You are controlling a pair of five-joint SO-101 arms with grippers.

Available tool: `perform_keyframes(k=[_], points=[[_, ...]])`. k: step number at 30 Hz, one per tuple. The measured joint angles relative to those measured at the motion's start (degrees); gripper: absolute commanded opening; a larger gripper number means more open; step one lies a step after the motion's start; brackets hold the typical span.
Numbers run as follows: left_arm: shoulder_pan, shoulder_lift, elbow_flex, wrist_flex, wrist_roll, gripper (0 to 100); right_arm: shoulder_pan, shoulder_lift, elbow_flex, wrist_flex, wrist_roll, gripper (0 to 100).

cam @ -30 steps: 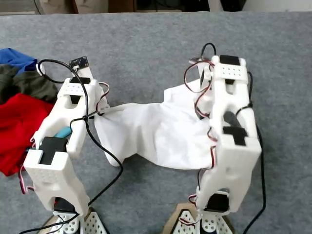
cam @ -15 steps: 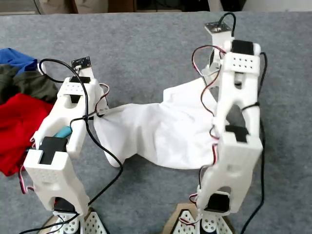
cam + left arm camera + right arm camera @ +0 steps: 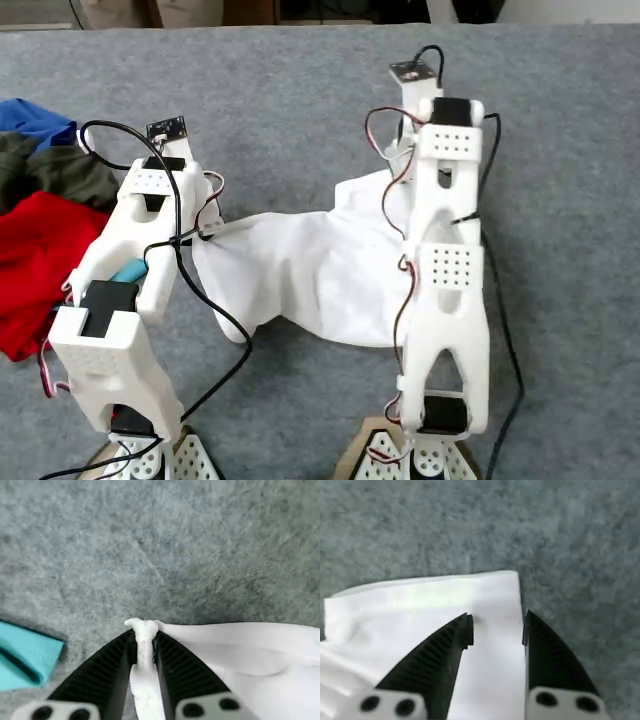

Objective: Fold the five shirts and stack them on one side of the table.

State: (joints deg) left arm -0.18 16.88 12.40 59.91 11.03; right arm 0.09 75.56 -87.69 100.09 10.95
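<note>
Table (image 3: pixel 300 100): right gripper (image 3: pixel 496 625) shifted left over shirt (image 3: pixel 420 610).

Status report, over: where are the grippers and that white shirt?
Left gripper shut on edge of white shirt. Right gripper open over another corner. Other shirts piled beside left arm.

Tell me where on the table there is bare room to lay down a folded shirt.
Bare table lies beyond the white shirt, and right of the right arm. The left edge is crowded by the pile of coloured shirts.
</note>
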Motion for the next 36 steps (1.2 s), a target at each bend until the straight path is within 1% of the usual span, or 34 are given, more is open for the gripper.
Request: perform_keyframes(k=[4, 15, 20, 28, 30, 32, 33, 35, 36], points=[[0.00, 0.00, 0.00, 0.00, 0.00, 2, -1.14, 0.35, -1.14, -0.09, 0.00, 18.1], [0.00, 0.00, 0.00, 0.00, 0.00, 2, -1.14, 0.70, -1.14, -5.54, -0.26, 18.1], [0.00, 0.00, 0.00, 0.00, 0.00, 2, -1.14, 0.70, 4.66, -10.11, -0.35, 18.1], [0.00, 0.00, 0.00, 0.00, 0.00, 2, -1.14, 0.62, 5.54, -10.29, -0.35, 17.5], [0.00, 0.00, 0.00, 0.00, 0.00, 2, -1.14, 0.62, 5.54, -10.29, -0.35, 12.9], [0.00, 0.00, 0.00, 0.00, 0.00, 2, -1.14, 0.62, 5.54, -10.20, -0.35, 3.0], [0.00, 0.00, 0.00, 0.00, 0.00, 2, -1.05, 0.62, 5.54, -10.20, -0.35, 0.0], [0.00, 0.00, 0.00, 0.00, 0.00, 2, -0.97, 0.62, 5.54, -10.11, -0.35, 2.7], [0.00, 0.00, 0.00, 0.00, 0.00, 2, -0.88, 0.62, 5.54, -10.11, -0.35, 2.3]])
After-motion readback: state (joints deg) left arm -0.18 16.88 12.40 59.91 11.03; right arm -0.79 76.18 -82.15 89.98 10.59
